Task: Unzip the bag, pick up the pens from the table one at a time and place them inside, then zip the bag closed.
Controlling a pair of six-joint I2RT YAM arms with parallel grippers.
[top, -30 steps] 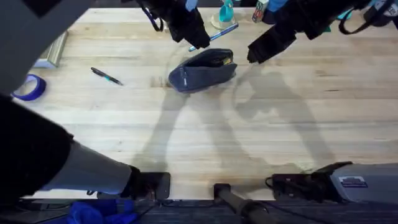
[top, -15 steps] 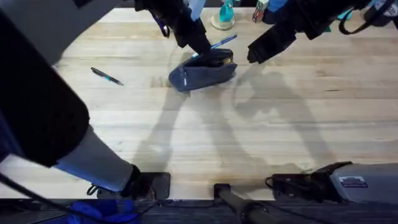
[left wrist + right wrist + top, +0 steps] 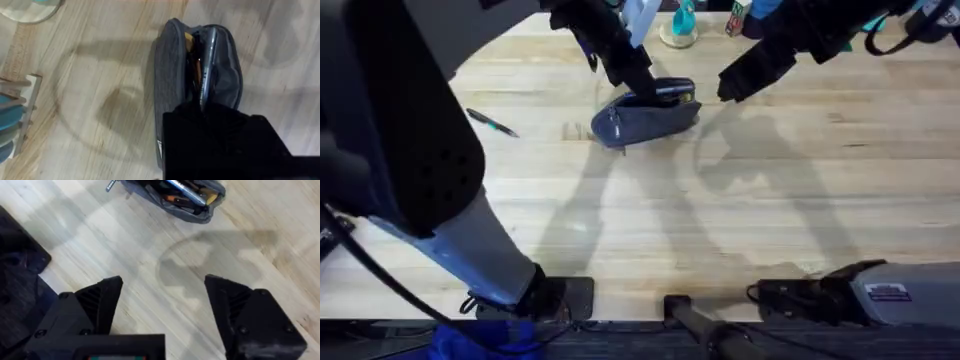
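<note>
Blue-grey bag (image 3: pixel 645 118) lies open directly under left pincer (image 3: pixel 638 84).

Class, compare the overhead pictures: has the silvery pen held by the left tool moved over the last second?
Yes. The pen has gone from above the far rim of the pouch down into its open mouth, carried by the left tool.
</note>
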